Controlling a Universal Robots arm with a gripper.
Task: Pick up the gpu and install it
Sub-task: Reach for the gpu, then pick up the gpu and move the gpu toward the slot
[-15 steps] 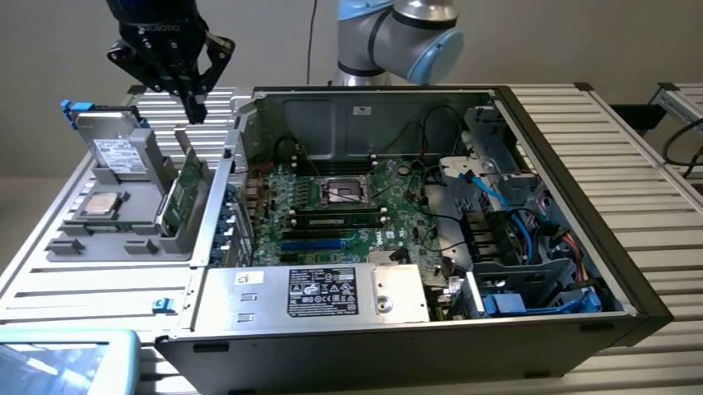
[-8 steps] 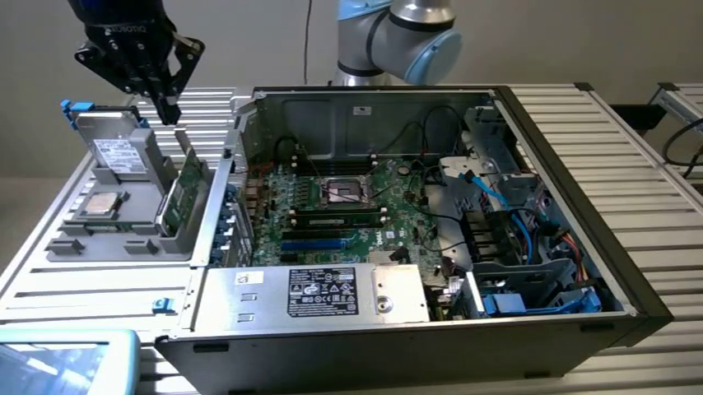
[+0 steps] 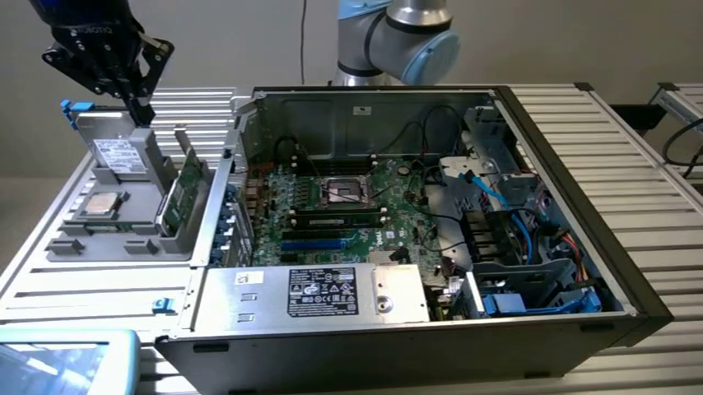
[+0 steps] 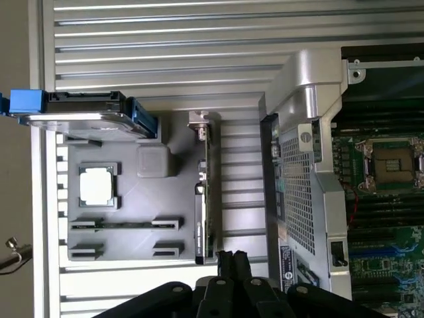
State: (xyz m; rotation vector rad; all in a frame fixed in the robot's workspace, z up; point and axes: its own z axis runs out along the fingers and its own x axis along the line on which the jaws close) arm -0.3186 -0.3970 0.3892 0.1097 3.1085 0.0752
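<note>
One pincer [image 3: 141, 115] hung above the tray [image 3: 110, 244], fingers [image 4: 224, 263] pressed together, holding nothing; the gpu [image 3: 181, 197] stood on edge in it (untouched). Pickup stage, I judged; grasping would need those fingers spread across the card's top edge.

An open strip of table [image 4: 240, 179] separates the upright gpu [image 4: 207, 199] from the case wall [image 4: 295, 212].

Power supply label [image 3: 322, 290]: print illegible
</note>
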